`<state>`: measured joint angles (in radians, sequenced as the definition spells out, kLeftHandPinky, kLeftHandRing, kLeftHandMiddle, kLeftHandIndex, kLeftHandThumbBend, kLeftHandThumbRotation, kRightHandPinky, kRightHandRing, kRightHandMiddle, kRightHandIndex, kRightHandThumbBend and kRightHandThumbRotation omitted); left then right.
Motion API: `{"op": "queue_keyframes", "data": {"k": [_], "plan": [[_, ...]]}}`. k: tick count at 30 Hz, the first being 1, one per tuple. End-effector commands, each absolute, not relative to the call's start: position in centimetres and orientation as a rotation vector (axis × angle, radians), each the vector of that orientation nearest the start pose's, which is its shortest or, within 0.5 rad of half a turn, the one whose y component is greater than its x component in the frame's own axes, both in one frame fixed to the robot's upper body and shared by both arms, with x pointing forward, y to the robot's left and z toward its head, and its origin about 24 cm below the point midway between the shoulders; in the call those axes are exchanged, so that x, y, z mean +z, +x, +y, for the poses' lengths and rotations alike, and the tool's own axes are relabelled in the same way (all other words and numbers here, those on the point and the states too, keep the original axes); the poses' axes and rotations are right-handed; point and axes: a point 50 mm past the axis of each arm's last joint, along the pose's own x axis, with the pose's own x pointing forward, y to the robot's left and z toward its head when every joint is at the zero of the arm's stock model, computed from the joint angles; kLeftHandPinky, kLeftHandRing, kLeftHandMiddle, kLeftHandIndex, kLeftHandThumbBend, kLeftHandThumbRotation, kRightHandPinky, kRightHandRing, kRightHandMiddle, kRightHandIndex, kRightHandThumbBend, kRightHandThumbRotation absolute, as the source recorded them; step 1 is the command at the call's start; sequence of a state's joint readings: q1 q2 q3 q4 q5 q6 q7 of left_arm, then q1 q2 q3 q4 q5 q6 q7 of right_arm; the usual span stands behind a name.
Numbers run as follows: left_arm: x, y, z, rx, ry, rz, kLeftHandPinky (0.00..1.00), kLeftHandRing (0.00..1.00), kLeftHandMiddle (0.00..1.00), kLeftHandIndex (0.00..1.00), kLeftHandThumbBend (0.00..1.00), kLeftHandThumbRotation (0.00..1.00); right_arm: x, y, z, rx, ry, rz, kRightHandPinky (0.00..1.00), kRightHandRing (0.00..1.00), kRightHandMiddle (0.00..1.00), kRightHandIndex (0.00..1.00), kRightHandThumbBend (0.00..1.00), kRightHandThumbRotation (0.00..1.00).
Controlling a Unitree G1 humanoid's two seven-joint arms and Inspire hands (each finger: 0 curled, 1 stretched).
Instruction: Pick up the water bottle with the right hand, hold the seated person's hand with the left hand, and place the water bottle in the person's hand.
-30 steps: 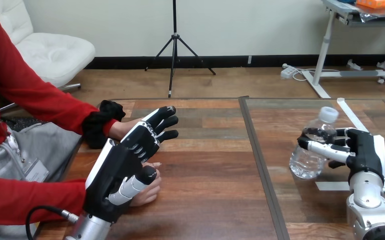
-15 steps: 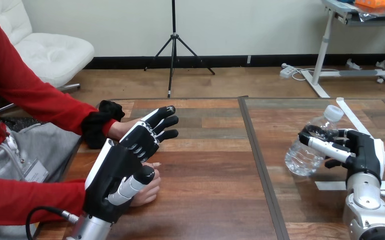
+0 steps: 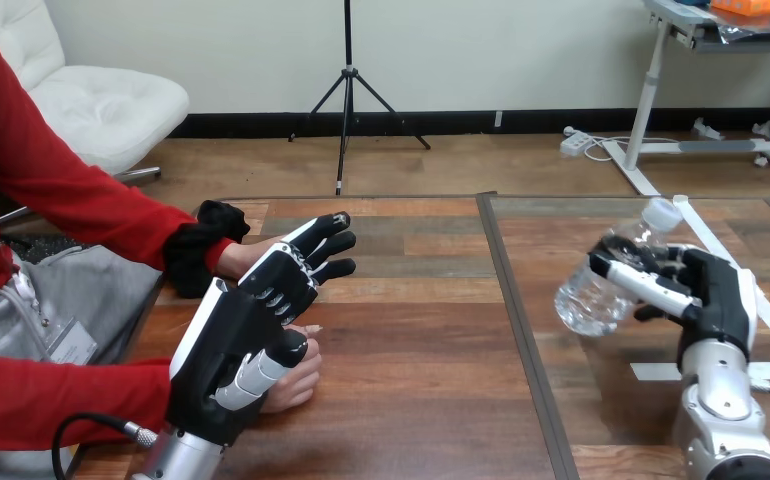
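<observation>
Nearest, at the view's bottom edge, the silver left forearm (image 3: pixel 174 457) is cut off just below the wrist, and the right forearm (image 3: pixel 723 402) likewise at the bottom right; the left hand (image 3: pixel 246 320) reaches forward over the left part of the wooden surface (image 3: pixel 421 400), its fingers (image 3: pixel 323 245) straight and slightly fanned, curled round nothing, its thumb (image 3: pixel 266 368) pointing to the right; just under that thumb the person's nearer hand (image 3: pixel 299 385) rests on the surface, loosely closed and largely hidden behind the robot's palm, so whether the two touch cannot be told; farther on, the person's farther hand (image 3: pixel 244 257) comes out of a red sleeve and goes behind the left hand's fingers, only its wrist end visible, and contact there is also unclear; well apart, at the right side, the right hand (image 3: pixel 716 300) has its fingers (image 3: pixel 641 285) wrapped round the water bottle (image 3: pixel 589 298) just below the neck; the clear bottle is tilted, its white cap (image 3: pixel 662 212) up and to the right, its base down and to the left; whether the base touches the surface is hard to make out; a strip of white tape (image 3: pixel 661 371) lies on the surface just beside the right wrist, partly covered by it.
</observation>
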<state>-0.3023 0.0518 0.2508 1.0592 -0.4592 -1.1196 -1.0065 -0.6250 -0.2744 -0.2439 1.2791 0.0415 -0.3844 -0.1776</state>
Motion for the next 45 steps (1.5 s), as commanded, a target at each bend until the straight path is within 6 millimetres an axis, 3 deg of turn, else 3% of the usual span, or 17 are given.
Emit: {"op": "queue_keyframes", "data": {"k": [1, 15, 27, 35, 43, 45], "plan": [[1.1, 25.7, 17.7, -0.451, -0.015, -0.512, 0.84, 0.89, 0.91, 0.84, 1.00, 0.73, 3.3, 34.2, -24.2, -0.373, -0.083, 0.041, 0.27, 0.32, 0.39, 0.42, 0.89, 0.00], [1.8, 25.9, 18.0, -0.425, 0.066, -0.551, 0.82, 0.90, 0.91, 0.86, 1.00, 0.76, 4.6, 34.4, -22.2, -0.273, -0.097, -0.069, 0.29, 0.34, 0.41, 0.43, 0.84, 0.00], [3.9, 26.1, 19.5, -0.415, 0.280, -0.641, 0.88, 0.94, 0.95, 0.91, 1.00, 0.75, 6.0, 34.3, -20.6, -0.169, -0.195, -0.155, 0.30, 0.35, 0.41, 0.44, 0.82, 0.00], [5.2, 26.1, 21.3, -0.401, 0.485, -0.654, 0.97, 0.99, 0.99, 0.97, 1.00, 0.73, 6.6, 34.2, -19.9, -0.132, -0.228, -0.180, 0.29, 0.34, 0.41, 0.43, 0.84, 0.00], [6.5, 26.4, 23.1, -0.356, 0.642, -0.661, 1.00, 1.00, 1.00, 1.00, 1.00, 0.72, 6.8, 34.1, -19.6, -0.105, -0.235, -0.193, 0.28, 0.34, 0.41, 0.43, 0.85, 0.00], [7.5, 26.9, 24.5, -0.356, 0.755, -0.624, 1.00, 1.00, 1.00, 1.00, 1.00, 0.63, 7.0, 34.0, -19.6, -0.101, -0.240, -0.200, 0.28, 0.33, 0.40, 0.42, 0.85, 0.00]]}}
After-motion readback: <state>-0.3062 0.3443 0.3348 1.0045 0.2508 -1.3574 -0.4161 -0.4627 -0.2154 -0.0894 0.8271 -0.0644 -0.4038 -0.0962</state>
